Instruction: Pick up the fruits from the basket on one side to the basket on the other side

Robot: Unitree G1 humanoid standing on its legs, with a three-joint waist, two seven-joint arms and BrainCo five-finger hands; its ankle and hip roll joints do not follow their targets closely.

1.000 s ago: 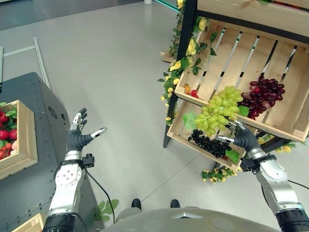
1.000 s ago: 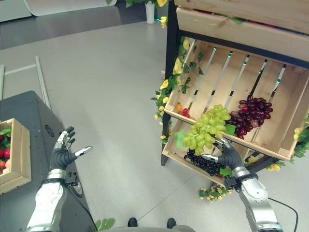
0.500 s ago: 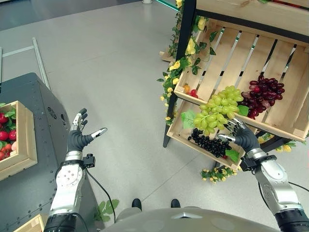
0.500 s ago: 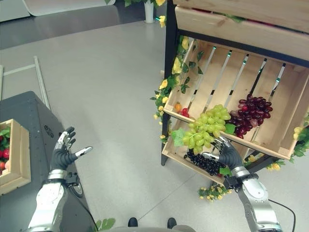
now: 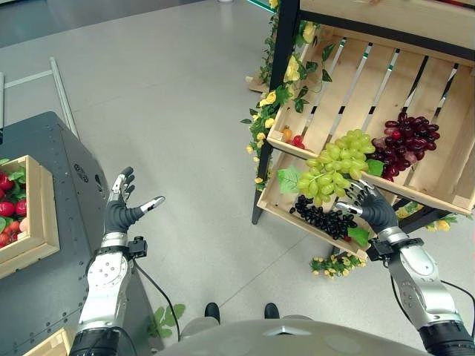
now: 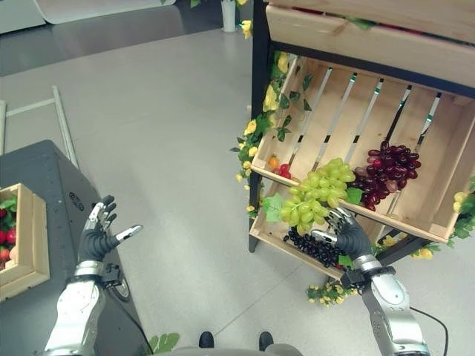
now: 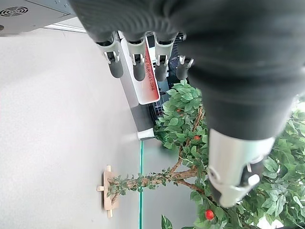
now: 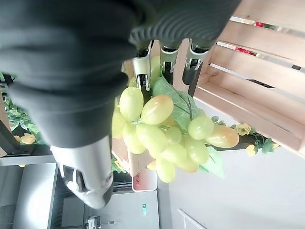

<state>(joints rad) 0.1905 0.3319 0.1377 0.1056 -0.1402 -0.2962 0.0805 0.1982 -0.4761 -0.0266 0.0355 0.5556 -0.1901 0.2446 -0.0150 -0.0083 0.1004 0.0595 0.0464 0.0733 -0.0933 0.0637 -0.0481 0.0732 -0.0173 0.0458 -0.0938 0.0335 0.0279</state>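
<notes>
Right hand [image 5: 373, 210] fingers spread, against green grape bunch [image 5: 330, 166]. Left hand [image 5: 121, 209] spread, idle.

A slatted crate [image 5: 415, 178] stood at right, holding one grape bunch [image 5: 404, 137]. Another bunch [image 5: 330, 167] overhung its front edge, a third [image 5: 323, 217] lay below. A fruit box [image 5: 41, 222] sat far left.
</notes>
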